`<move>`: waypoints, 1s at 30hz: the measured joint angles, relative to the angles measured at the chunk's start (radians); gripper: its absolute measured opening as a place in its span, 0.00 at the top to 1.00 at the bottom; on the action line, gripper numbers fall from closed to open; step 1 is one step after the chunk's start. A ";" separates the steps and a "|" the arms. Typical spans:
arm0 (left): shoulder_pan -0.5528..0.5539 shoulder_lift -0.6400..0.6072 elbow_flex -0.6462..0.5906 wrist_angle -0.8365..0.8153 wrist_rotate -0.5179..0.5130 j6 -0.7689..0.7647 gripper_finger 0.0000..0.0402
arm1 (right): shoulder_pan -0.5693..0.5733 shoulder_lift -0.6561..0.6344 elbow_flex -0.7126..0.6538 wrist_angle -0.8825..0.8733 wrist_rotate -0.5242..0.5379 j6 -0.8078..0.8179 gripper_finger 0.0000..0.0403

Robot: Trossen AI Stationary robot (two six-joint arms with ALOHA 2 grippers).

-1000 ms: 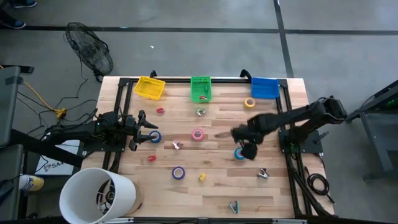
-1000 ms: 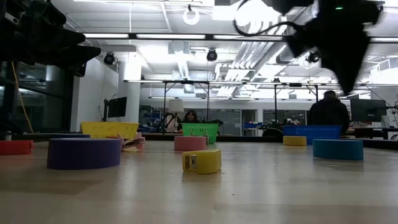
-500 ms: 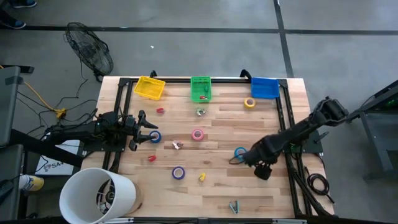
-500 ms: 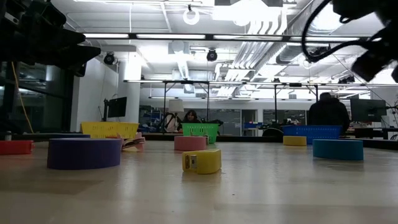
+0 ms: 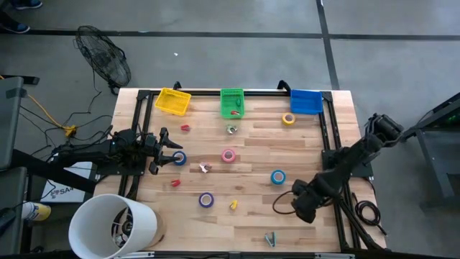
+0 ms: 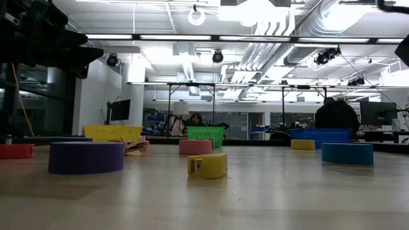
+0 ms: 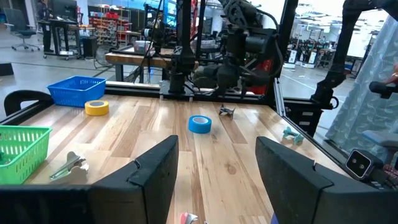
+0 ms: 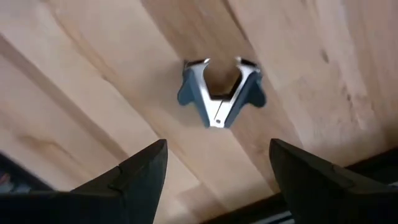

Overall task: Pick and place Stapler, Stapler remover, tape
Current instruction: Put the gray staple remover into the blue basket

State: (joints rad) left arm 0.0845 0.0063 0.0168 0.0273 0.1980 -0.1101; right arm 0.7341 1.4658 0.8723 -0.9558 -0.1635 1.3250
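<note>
Chrome-and-blue staple remover lies free on the wooden table, well nearer the front edge than the blue tape roll; the right gripper has swung over it from that roll, jaws now wide and empty, presumably to grasp. Left gripper waits open by another blue roll.

A purple tape roll, a small yellow piece and a blue tape roll were seen spread across the wooden table. Yellow, green and blue baskets were lined along its far edge, with people visible in the room behind.
</note>
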 joint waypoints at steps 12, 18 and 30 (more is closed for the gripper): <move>0.000 0.000 0.000 0.000 0.000 0.000 0.47 | 0.098 0.000 -0.139 0.223 0.048 0.118 0.32; 0.000 0.000 0.000 0.000 0.000 0.000 0.47 | 0.098 -0.003 -0.214 0.336 0.084 0.137 0.32; 0.000 0.000 0.000 0.000 0.000 0.000 0.47 | 0.098 -0.002 -0.230 0.304 0.119 0.106 0.32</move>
State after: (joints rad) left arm 0.0847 0.0065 0.0166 0.0273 0.1980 -0.1101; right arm 0.8322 1.4639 0.6422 -0.6517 -0.0448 1.4311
